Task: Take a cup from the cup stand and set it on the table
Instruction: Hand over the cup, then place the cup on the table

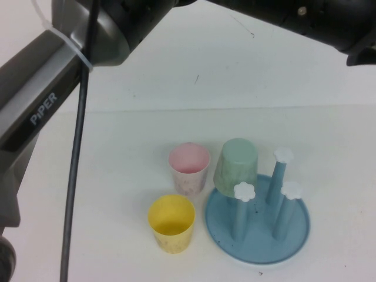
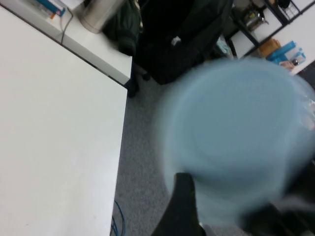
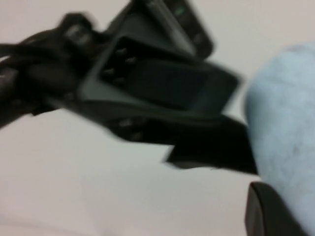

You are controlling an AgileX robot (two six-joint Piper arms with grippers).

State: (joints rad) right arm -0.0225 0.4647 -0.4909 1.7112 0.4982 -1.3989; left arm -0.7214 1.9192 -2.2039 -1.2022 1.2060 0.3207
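**A:** Cup (image 2: 236,142) status, please. Where is it?

**B:** Off the stand and in the air. I can't find it in the high view. It fills the left wrist view, with the left gripper (image 2: 236,216) apparently clamped round it, one dark finger across its lower edge.

**A:** Table, near to far?

**B:** Nearest is the yellow cup (image 1: 171,223), upright on the table (image 1: 106,176). Right of it is the cup stand (image 1: 257,226). Behind those, the pink cup (image 1: 189,168) is upright and the mint green cup (image 1: 236,165) sits upturned on a peg. Farthest, both arms are high across the top edge.

**A:** Right side?

**B:** The right gripper (image 3: 275,211) is just beside the blue cup, by another arm's dark housing. I can't tell its grip.

**A:** So which step?

**B:** Handing it from the left gripper to the right, I'd judge. Next I'd open the left gripper and leave the cup in the right one.
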